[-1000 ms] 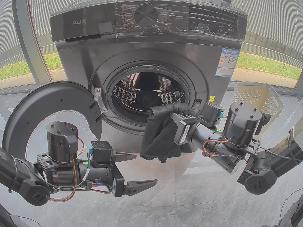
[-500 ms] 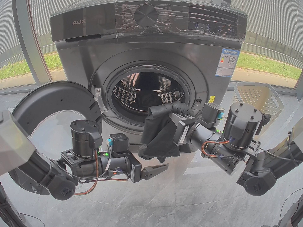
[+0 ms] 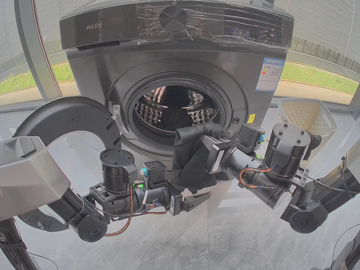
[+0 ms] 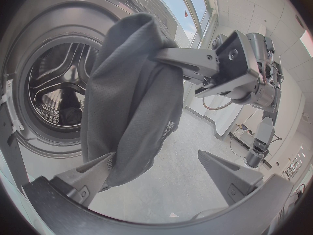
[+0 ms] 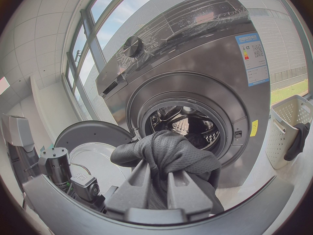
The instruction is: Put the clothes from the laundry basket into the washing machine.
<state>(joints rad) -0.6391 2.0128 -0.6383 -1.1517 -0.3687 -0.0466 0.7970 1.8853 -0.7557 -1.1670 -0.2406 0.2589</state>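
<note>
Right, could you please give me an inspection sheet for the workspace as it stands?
Surface: pale glossy floor.
Job's things: washing machine, its door swung open; dark garment hanging before the drum opening; laundry basket to the machine's right, a dark cloth over its rim; dark item inside the drum.
Clutter: nothing seen.
Grippers: right gripper shut on the garment's top; left gripper open at its lower end.
Cables: orange cable at the left wrist, another at the right.
Surroundings: windows, grass outside.
</note>
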